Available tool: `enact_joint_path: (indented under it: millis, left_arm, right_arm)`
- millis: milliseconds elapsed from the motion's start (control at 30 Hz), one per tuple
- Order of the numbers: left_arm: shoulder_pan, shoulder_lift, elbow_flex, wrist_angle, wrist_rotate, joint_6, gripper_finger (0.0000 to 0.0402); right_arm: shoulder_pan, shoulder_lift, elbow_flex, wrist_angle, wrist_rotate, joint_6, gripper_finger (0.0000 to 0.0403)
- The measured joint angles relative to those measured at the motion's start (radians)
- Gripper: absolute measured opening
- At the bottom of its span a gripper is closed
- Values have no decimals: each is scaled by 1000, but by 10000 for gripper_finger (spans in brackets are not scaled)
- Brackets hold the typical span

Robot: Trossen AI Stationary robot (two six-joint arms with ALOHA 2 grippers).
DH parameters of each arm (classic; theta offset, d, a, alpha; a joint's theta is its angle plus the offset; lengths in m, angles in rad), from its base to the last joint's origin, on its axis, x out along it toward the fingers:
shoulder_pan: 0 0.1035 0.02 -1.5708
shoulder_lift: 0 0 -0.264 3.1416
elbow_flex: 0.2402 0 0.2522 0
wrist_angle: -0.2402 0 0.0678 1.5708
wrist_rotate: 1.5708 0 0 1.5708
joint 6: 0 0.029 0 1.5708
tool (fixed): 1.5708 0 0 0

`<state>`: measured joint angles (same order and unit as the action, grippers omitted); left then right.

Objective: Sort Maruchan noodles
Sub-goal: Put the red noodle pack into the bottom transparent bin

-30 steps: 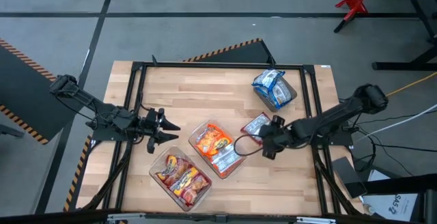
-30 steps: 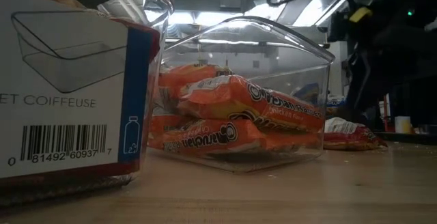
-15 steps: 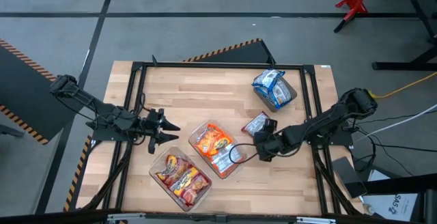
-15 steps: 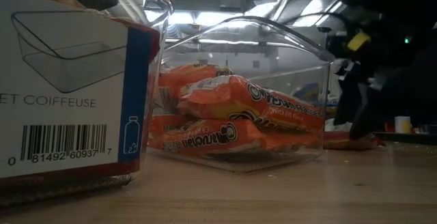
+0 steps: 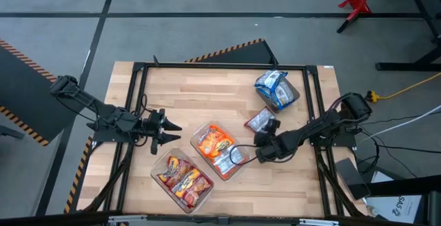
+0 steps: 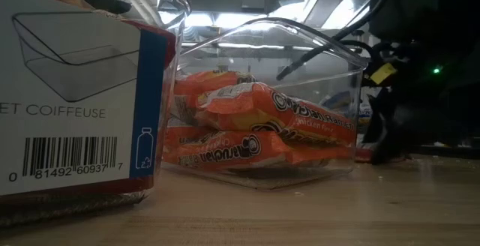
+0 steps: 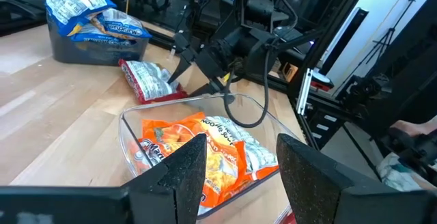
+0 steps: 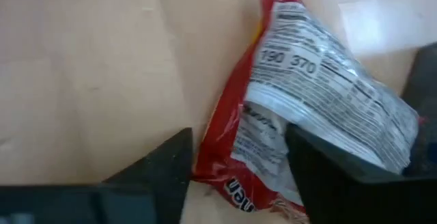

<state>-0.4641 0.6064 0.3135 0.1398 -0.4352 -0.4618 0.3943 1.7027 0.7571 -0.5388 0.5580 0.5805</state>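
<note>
A red Maruchan packet (image 5: 260,121) lies flat on the wood table with its white printed back up (image 8: 307,94). My right gripper (image 8: 239,176) slants down over the packet's near end (image 5: 264,135), its fingers apart, one on either side of that end. Orange packets fill a clear tub (image 5: 219,150). Red packets fill a second clear tub (image 5: 182,178). Blue packets sit in a dark grey tub (image 5: 277,89). My left gripper (image 5: 172,126) hangs open at the table's left, above the table and empty (image 7: 239,176). My right gripper comes at the red packet's near end (image 8: 232,156) slanting down from the table's right. One finger (image 8: 157,173) stands beside the red edge, and the other (image 8: 341,176) covers part of the white back. Whether either finger touches the packet, I cannot tell.
The orange tub (image 7: 198,142) stands close to the left of the red packet (image 7: 147,80), and a black cable loops over its rim. The black frame rails (image 5: 313,102) run along the table's edges. In the low view, a labelled tub (image 6: 75,88) stands at the near edge.
My right gripper has come down toward the red packet, shifting a little toward the table's left and tipping further downward. The red packet has shifted a little toward the table's back, and the tubs have stayed where they were.
</note>
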Motion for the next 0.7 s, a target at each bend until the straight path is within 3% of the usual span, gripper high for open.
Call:
enact_joint_path:
  millis: [333, 467, 700]
  left_arm:
    - [0, 0, 0, 3, -1, -8, 172]
    - [0, 0, 0, 3, -1, -29, 172]
    - [0, 0, 0, 4, 0, -33, 172]
  right_arm:
    - [-3, 4, 34, -63, -12, 144, 19]
    - [-3, 6, 125, -158, -81, 184, 12]
    - [-2, -35, 330, -411, -15, 258, 1]
